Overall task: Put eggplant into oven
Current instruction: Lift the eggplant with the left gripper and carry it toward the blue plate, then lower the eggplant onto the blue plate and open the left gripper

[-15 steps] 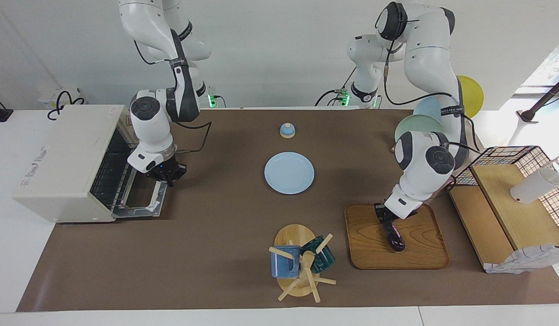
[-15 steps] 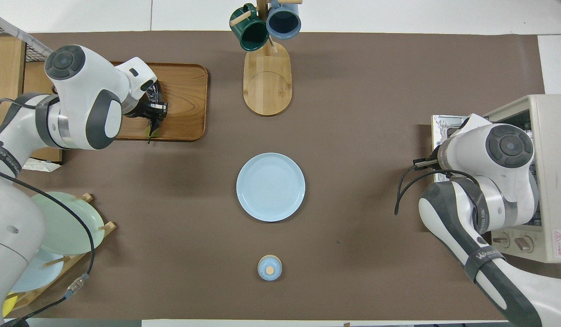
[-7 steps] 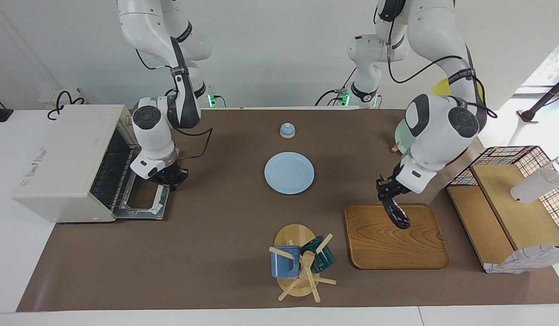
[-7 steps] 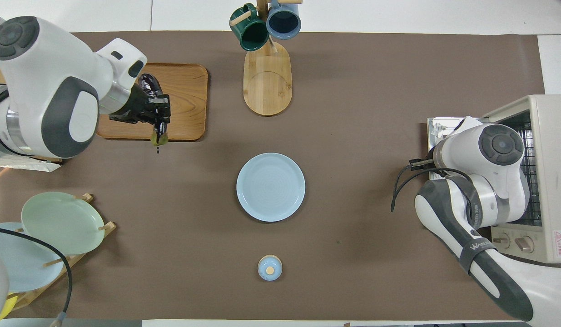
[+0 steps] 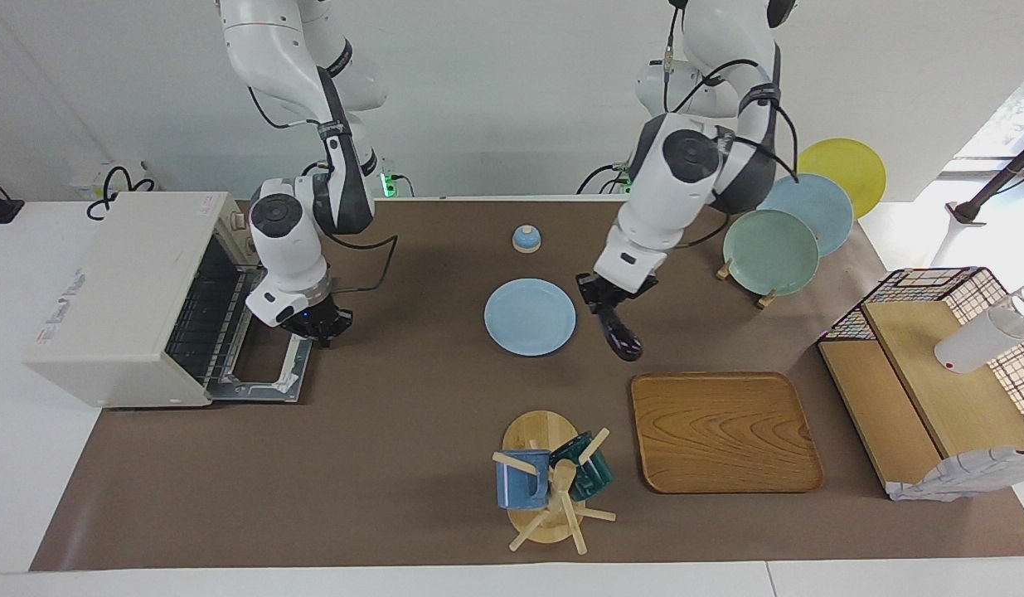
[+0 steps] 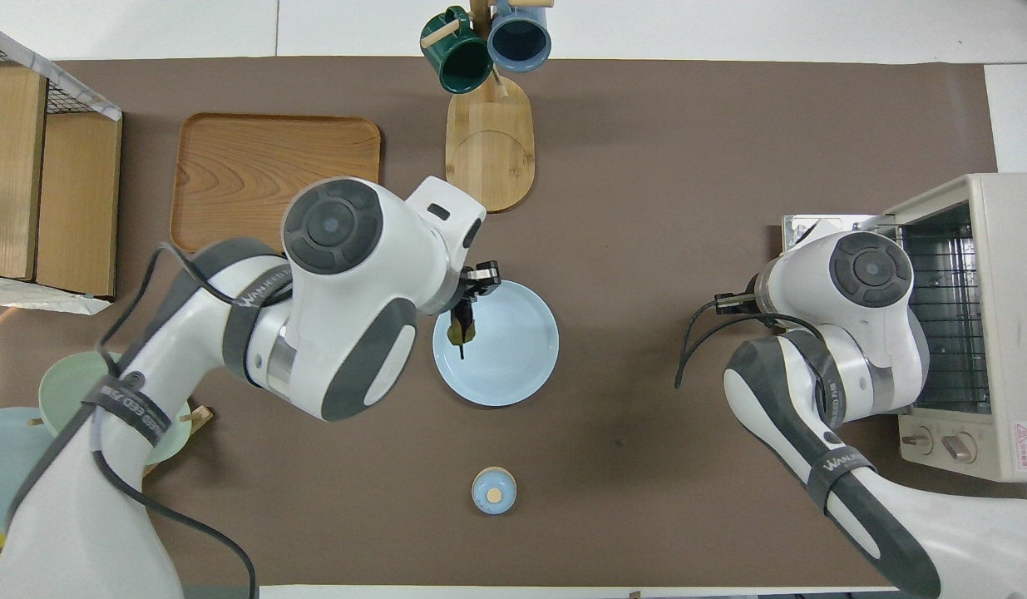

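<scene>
Facing view: left gripper (image 5: 609,303) up in the air, fingers pinched on the stem end of the eggplant (image 5: 621,337), dark body hanging down over the pale blue plate (image 5: 530,317), not touching it. Right gripper (image 5: 319,325) low over the mat just past the let-down door (image 5: 261,366) in front of the oven (image 5: 122,294), fingers pressed together on nothing, wire rack showing inside the open cavity. Small blue bell (image 5: 526,239) nearer to the robots than the plate; mug stand (image 5: 551,489) with a blue and a green mug farther from them, beside the tray. Plate rack (image 5: 781,236) with green, blue and yellow plates at the left arm's end of the table. Overhead view: left gripper (image 6: 473,293) drawn over the rim of the blue plate (image 6: 513,366), only the green stem cap of the eggplant (image 6: 461,330) peeking from under the wrist. Tray (image 6: 272,179) lying bare. Right gripper hidden under its own wrist, arm parked beside the oven (image 6: 970,324).
</scene>
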